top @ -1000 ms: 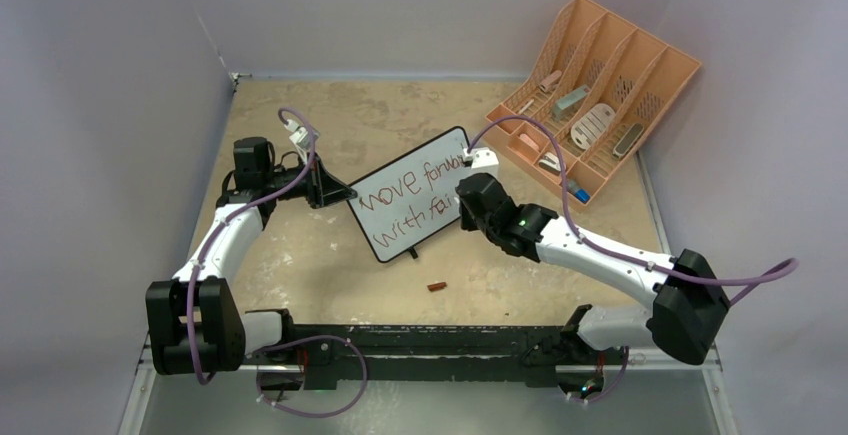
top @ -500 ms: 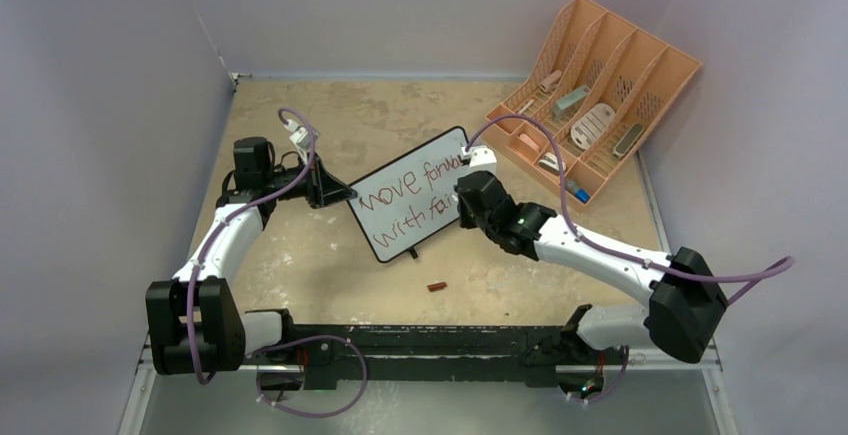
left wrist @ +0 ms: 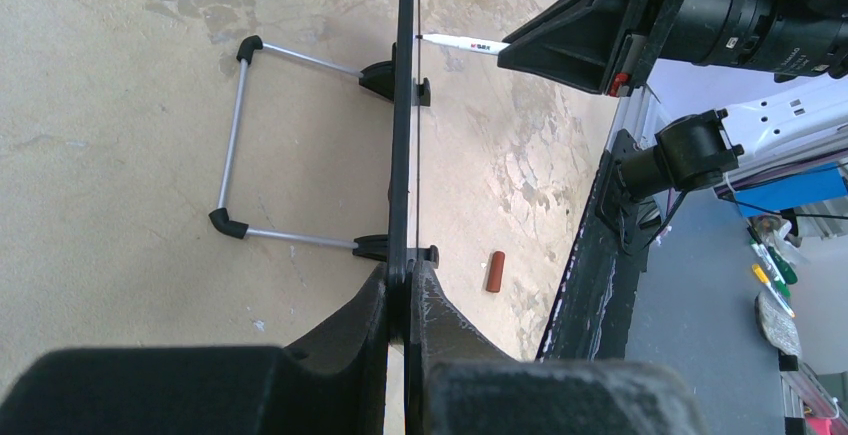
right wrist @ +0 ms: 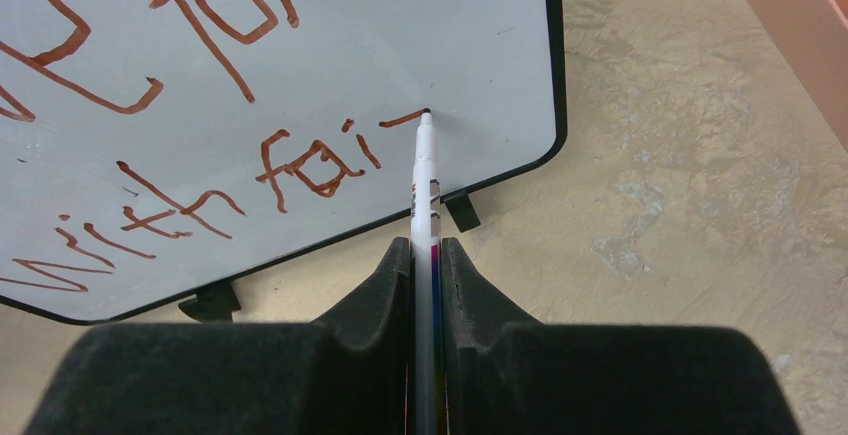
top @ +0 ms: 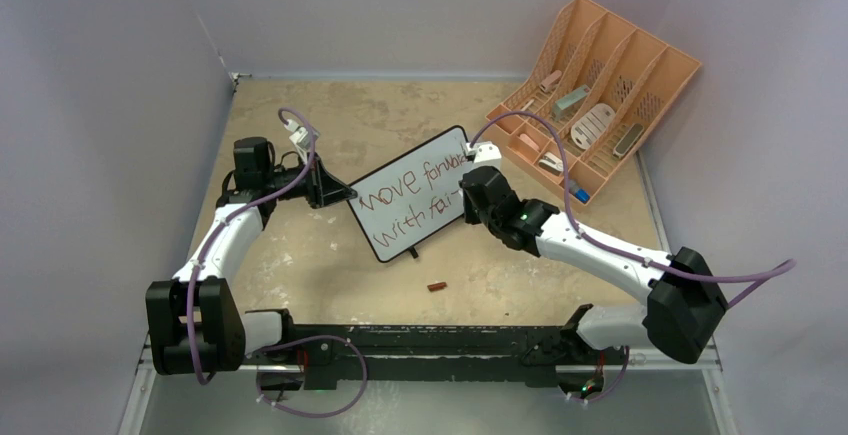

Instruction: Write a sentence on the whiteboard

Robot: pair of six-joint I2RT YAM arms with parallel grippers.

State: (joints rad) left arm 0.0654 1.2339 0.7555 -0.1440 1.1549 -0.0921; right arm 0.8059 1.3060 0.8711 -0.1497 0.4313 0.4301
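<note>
The whiteboard (top: 400,207) stands tilted on its wire stand at the table's middle, with "move forwar" and "with fai" written on it in reddish-brown. My left gripper (top: 340,193) is shut on the board's left edge; in the left wrist view the board's frame (left wrist: 404,105) is edge-on between the jaws of the left gripper (left wrist: 405,290). My right gripper (right wrist: 427,250) is shut on a white marker (right wrist: 425,175). Its tip touches the whiteboard (right wrist: 300,65) at the end of a short stroke right of "fai". From above, the right gripper (top: 470,198) is at the board's right side.
A reddish-brown marker cap (top: 437,286) lies on the table in front of the board. A peach slotted organizer (top: 645,50) with small items stands at the back right. Grey walls close in the left, back and right.
My right gripper has shifted slightly up and right along the board with the marker. The left gripper and the board have not moved.
</note>
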